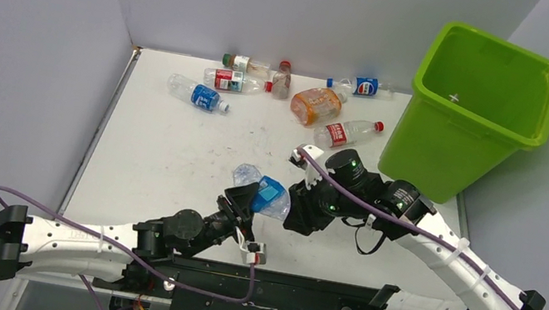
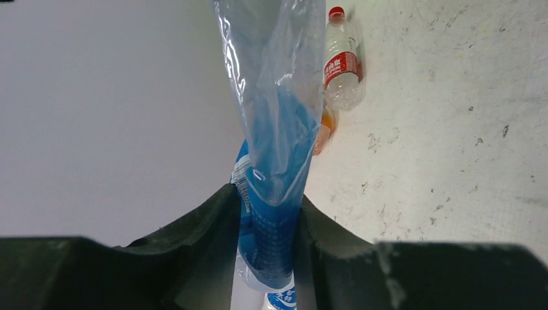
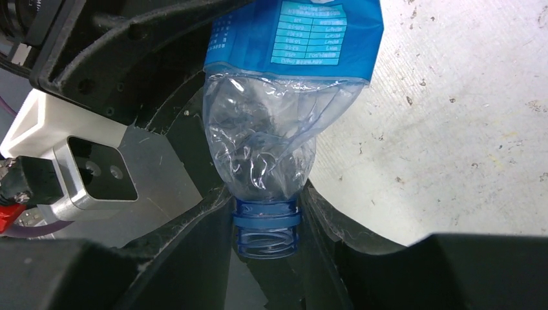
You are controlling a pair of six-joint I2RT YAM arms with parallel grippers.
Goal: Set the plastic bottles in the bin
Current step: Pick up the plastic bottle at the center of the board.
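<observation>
A crushed clear bottle with a blue label [image 1: 261, 191] is held above the table's near middle by both grippers. My left gripper [image 1: 244, 203] is shut on its labelled body; in the left wrist view the bottle [image 2: 274, 194] is pinched between the jaws of the gripper [image 2: 266, 239]. My right gripper [image 1: 293, 205] is shut on its uncapped blue neck; in the right wrist view the bottle [image 3: 271, 148] hangs from the gripper [image 3: 266, 226]. The lime-green bin [image 1: 472, 114] stands at the far right, apart from both grippers.
Several bottles lie along the table's far side: a blue-labelled one [image 1: 199, 94], red-labelled ones [image 1: 233, 80] [image 1: 346, 133], an orange one [image 1: 316, 105] and a blue-labelled one [image 1: 363, 85]. The left wrist view shows the red-labelled bottle [image 2: 341, 64].
</observation>
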